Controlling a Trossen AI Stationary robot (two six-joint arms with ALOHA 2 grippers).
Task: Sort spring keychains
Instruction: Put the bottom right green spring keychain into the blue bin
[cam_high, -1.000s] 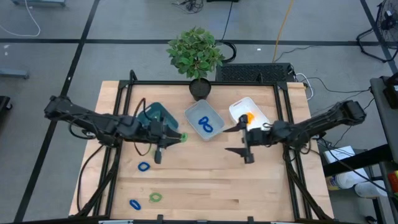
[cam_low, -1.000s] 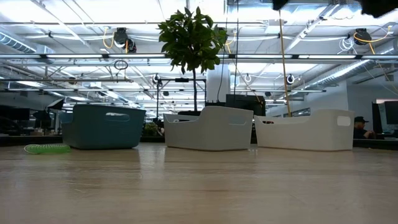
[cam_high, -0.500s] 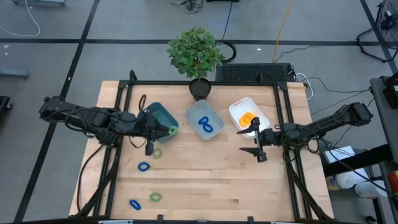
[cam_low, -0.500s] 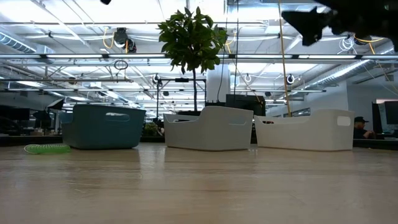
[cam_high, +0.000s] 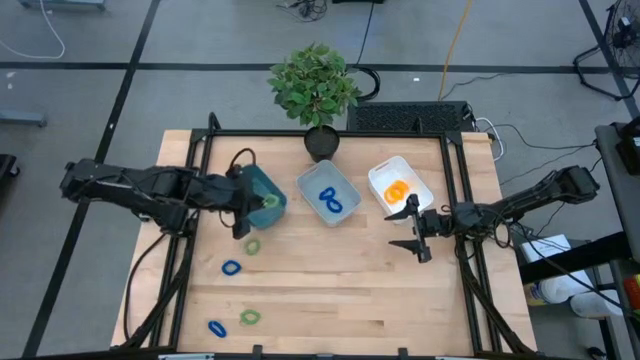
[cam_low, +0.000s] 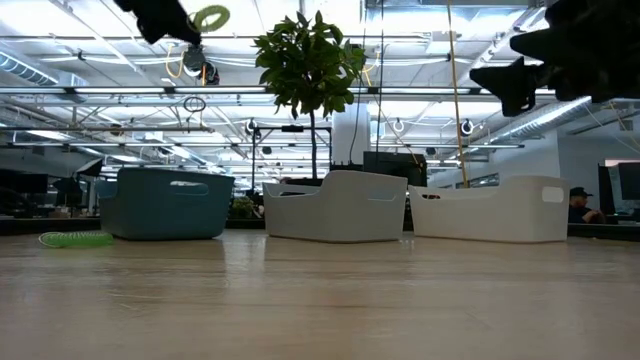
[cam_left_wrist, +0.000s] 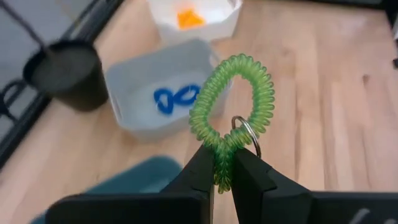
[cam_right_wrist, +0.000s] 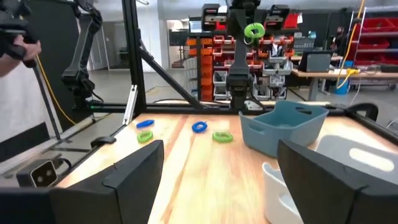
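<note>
Nearest the front edge of the table, a blue spring keychain (cam_high: 217, 327) and a green one (cam_high: 249, 317) lie on the bare wood, with another blue keychain (cam_high: 231, 268) and another green one (cam_high: 251, 245) a little farther in. All are small coiled plastic loops, soft-looking and ribbed.

Over the last second the left gripper (cam_high: 247, 203) has swung from the open table back over the teal bin (cam_high: 262, 186), carrying a green spring keychain (cam_left_wrist: 235, 111) with it. Its fingers are clamped on the coil beside a small metal split ring (cam_left_wrist: 247, 133), and the loop hangs well above the bin, so the drop into teal looks about to happen.

The right gripper (cam_high: 411, 226) has pulled away from the white bin (cam_high: 381, 176) and now hovers just beside it with fingers spread and empty. Two orange keychains sit inside that bin, which suggests a delivery just finished.

Between them, the grey-blue bin (cam_high: 312, 179) holds two blue coils (cam_high: 331, 200). All three bins are smooth, rounded plastic tubs. Beyond them stands a potted plant (cam_high: 314, 85) in a dark pot.
</note>
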